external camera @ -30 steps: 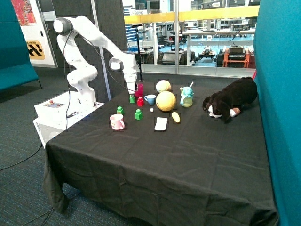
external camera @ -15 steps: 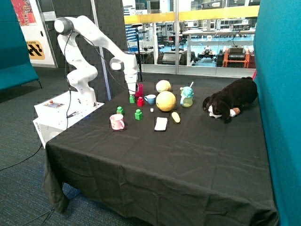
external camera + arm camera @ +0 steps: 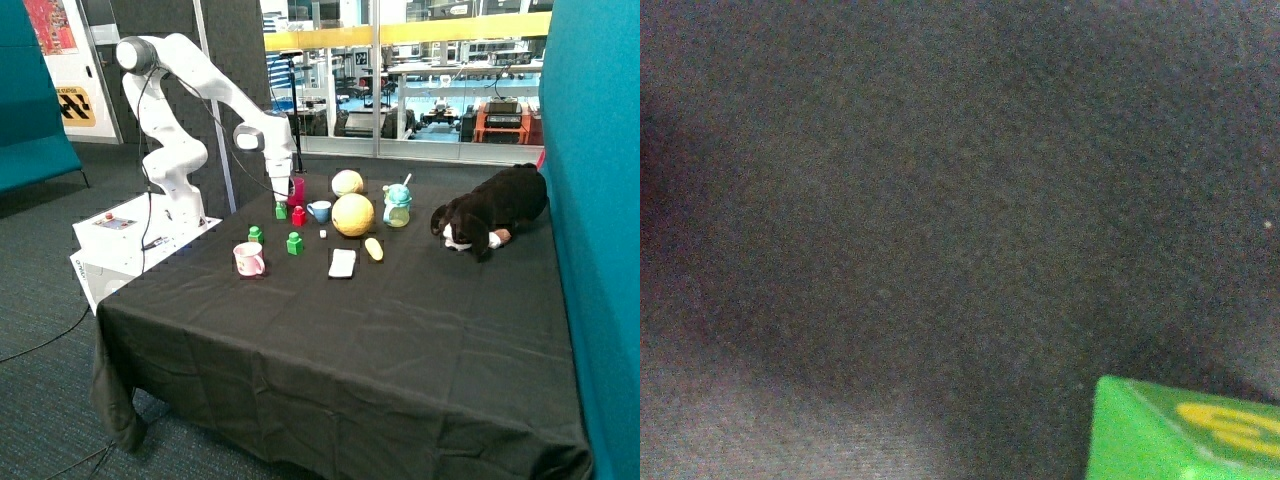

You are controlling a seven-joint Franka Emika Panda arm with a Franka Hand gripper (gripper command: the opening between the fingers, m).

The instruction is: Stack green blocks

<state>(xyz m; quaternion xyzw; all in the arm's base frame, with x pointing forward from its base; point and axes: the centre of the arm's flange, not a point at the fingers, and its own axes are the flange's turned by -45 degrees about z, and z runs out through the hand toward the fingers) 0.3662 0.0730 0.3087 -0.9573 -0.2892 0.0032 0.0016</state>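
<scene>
gripper (image 3: 281,196): low at the table's far side, right above the far green block; I can't tell how wide it stands or whether it has hold of anything. Neither view settles it.
arm (image 3: 200,80): white, reaching down from its base beside the table; a red block, a pink cup and a blue cup also near the blocks.
table (image 3: 400,330): black cloth, blocks all sit in the far corner by the arm.
pink cup (image 3: 248,259): nearest the front edge, just beside the near green block.
far green block (image 3: 281,210): directly under the gripper, next to the red block (image 3: 298,216). In the wrist view only a corner of it shows (image 3: 1170,435), with a yellow mark on one face, off to one side of centre.
middle green block (image 3: 294,243): on the cloth, apart from the other two, toward the front edge from the gripper.
near green block (image 3: 255,234): by the pink cup.
stack status: none stacked, all three lie apart.
key relation, my read: pickup turns on a straight drop onto the far block; it looks slightly off the wrist axis, so I'd nudge before descending.
</scene>
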